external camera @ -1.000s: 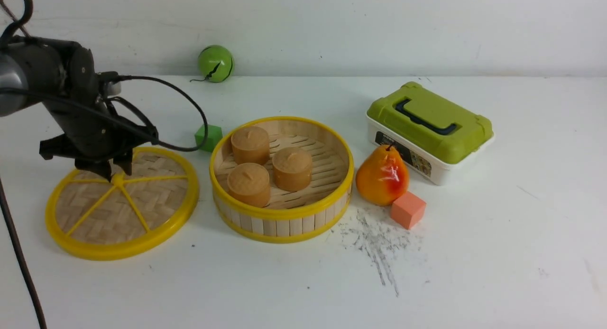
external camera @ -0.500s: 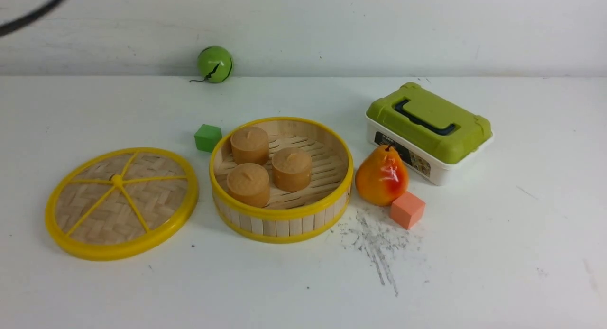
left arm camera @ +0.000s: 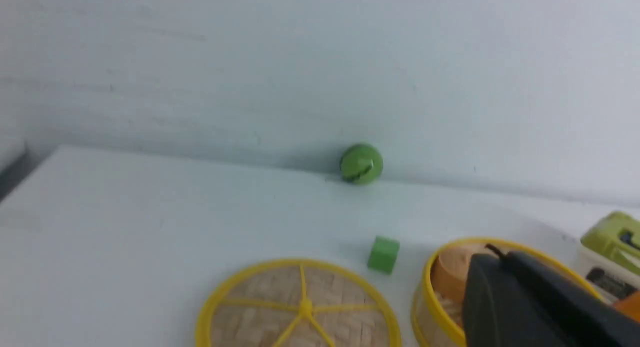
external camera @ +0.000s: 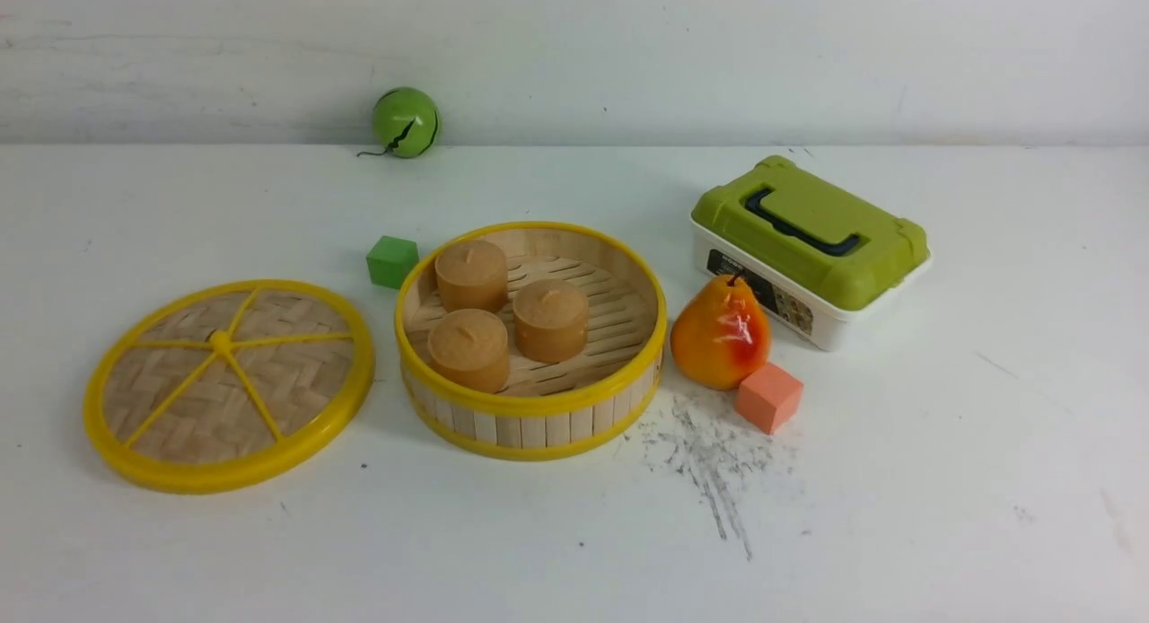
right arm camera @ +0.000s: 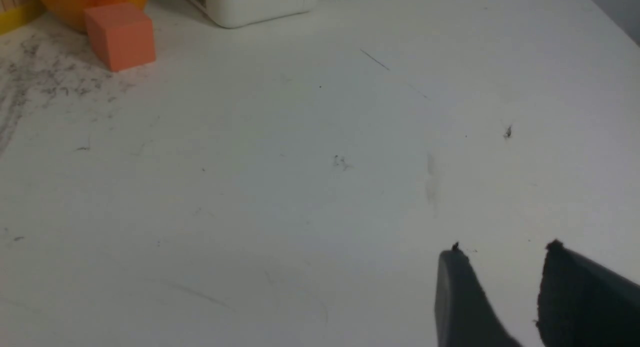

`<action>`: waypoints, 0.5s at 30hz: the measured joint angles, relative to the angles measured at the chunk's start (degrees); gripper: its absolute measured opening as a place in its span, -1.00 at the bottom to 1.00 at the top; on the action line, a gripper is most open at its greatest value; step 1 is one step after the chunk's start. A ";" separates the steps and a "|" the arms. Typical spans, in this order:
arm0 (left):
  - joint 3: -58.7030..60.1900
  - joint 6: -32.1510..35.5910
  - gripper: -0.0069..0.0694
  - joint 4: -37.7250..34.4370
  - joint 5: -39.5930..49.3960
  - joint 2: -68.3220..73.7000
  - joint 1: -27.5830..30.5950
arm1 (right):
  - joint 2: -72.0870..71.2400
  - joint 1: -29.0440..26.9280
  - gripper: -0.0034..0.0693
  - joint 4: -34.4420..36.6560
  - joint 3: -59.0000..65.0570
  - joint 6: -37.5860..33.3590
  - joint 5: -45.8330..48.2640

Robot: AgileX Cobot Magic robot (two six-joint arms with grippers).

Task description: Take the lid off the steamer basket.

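Observation:
The lid (external camera: 229, 385), a woven bamboo disc with a yellow rim and spokes, lies flat on the table left of the steamer basket (external camera: 531, 416); it also shows in the left wrist view (left arm camera: 300, 307). The steamer basket (left arm camera: 425, 307) stands uncovered with three tan round cakes (external camera: 549, 320) inside. Neither arm shows in the front view. My left gripper (left arm camera: 492, 259) is shut with nothing in it, raised clear of the table, its black fingers pressed together. My right gripper (right arm camera: 502, 249) hangs open over bare table, holding nothing.
A green cube (external camera: 392, 261) sits behind the basket's left side and a green ball (external camera: 406, 121) rests at the back wall. Right of the basket are a pear (external camera: 721, 333), an orange cube (external camera: 768, 397) and a white box with a green top (external camera: 810, 246).
One second ago my left gripper stood at the lid's hub. It has since lifted away out of the front view and closed. The lid stayed on the table.

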 joint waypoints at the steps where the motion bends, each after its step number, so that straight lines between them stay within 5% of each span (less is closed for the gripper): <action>1: 3.49 0.11 -0.85 -1.39 0.45 -1.97 0.00 | 0.00 0.00 -0.25 0.00 0.00 0.00 0.00; 15: 14.73 -3.72 -0.85 -4.73 -2.45 -6.24 0.27 | 0.00 0.00 -0.25 0.00 0.00 0.00 0.00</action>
